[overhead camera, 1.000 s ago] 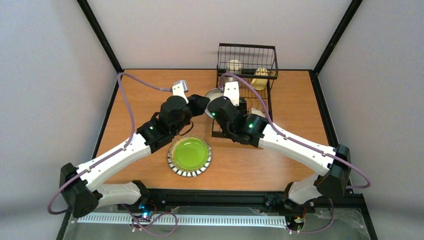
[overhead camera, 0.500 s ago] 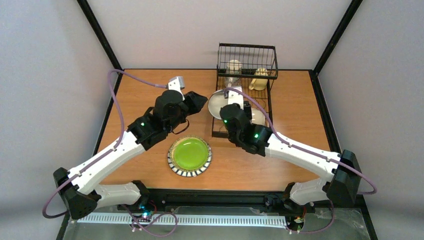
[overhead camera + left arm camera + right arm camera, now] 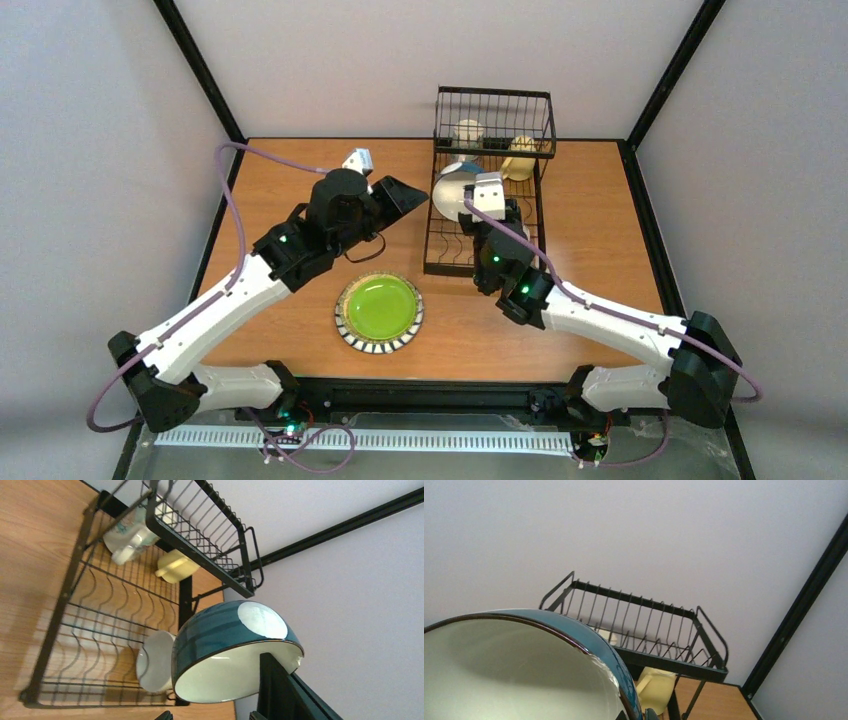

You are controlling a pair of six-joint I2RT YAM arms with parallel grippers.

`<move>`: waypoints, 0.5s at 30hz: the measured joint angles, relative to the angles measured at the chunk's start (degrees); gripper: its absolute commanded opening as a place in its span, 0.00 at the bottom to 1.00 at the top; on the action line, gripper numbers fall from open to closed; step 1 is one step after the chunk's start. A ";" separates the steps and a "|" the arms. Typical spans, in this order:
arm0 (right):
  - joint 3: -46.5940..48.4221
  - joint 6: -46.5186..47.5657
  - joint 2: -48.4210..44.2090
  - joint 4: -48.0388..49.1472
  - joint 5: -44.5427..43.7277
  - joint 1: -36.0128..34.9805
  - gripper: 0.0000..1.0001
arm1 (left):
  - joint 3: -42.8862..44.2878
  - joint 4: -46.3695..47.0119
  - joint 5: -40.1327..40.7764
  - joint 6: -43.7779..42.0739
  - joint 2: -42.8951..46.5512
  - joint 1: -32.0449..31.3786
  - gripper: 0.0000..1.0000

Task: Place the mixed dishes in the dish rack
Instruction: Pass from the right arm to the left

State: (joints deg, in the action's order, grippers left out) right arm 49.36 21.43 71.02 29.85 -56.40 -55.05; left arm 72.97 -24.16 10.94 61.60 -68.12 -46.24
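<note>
Your right gripper (image 3: 470,205) is clamped on the rim of the teal bowl (image 3: 225,645) above the far left corner of the dish rack (image 3: 62,605), a thin hold on likely slick, brittle glaze; your left gripper (image 3: 408,196) gapes empty.

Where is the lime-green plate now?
In the top view the lime-green plate lies flat on the table near its front edge, left of centre, off the dish rack's near-left corner.

Wooden table (image 3: 600,220), black frame post (image 3: 199,70), grey wall (image 3: 400,60).
</note>
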 measured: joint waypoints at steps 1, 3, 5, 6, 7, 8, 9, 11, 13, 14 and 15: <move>-0.76 1.42 -0.33 1.84 0.20 0.33 0.02 | 0.44 0.04 -0.46 0.72 -0.35 0.00 0.86; -2.25 4.07 -0.85 5.44 0.83 1.09 0.02 | 1.22 0.22 -1.68 2.71 -1.07 0.00 0.86; -3.67 6.40 -1.40 8.37 1.70 1.81 0.02 | 1.64 0.39 -2.54 4.46 -1.57 0.00 0.86; -4.26 7.45 -1.64 9.62 1.97 2.12 0.02 | 1.73 0.59 -2.89 5.38 -1.84 0.00 0.86; -4.98 8.76 -1.90 11.21 2.32 2.40 0.02 | 1.79 0.81 -3.34 6.34 -2.12 0.02 0.86; -5.62 10.01 -2.16 12.72 2.73 2.67 0.02 | 1.79 1.11 -3.76 7.34 -2.47 0.13 0.86; -6.19 11.19 -2.49 14.10 3.19 2.86 0.02 | 1.79 1.53 -4.11 8.39 -2.86 0.22 0.86; -7.41 13.31 -3.43 16.72 4.07 3.02 0.02 | 1.86 2.45 -5.03 10.36 -3.91 0.22 0.86; -8.26 14.71 -4.28 18.47 4.87 3.06 0.02 | 2.29 3.34 -6.08 12.17 -5.42 0.24 0.86; -8.76 15.50 -4.72 19.58 5.20 3.06 0.02 | 2.84 3.80 -6.78 13.14 -6.51 0.28 0.86; -9.20 16.26 -5.11 20.61 5.62 3.06 0.02 | 3.56 4.31 -7.65 13.99 -7.67 0.28 0.87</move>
State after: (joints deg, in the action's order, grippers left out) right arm 40.16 37.69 65.91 50.46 -50.78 -51.99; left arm 76.53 -19.86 3.29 75.59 -75.79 -45.95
